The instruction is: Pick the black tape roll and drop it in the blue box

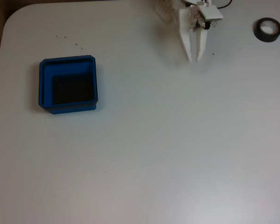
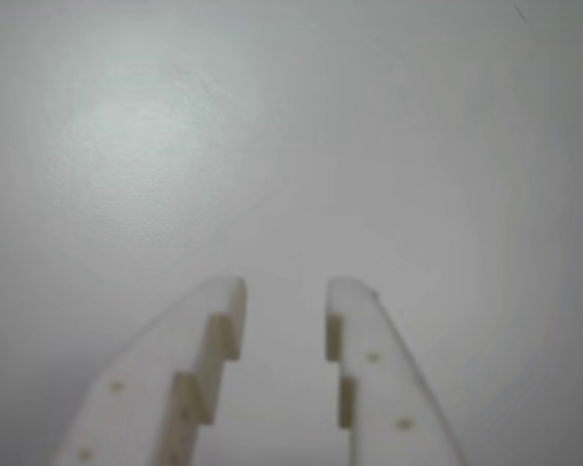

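Fingers (image 2: 355, 340) of the gripper (image 2: 284, 320) sit slightly parted, holding nothing (bare table beneath); the tape (image 1: 267, 30) lies well aside, so descending here would miss it.

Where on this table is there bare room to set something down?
From above, the whole lower half below the box is bare, and so is the wide middle between the box and the end effector. The top right is tighter: the tape lies near the edge, with a gap between it and the end effector.
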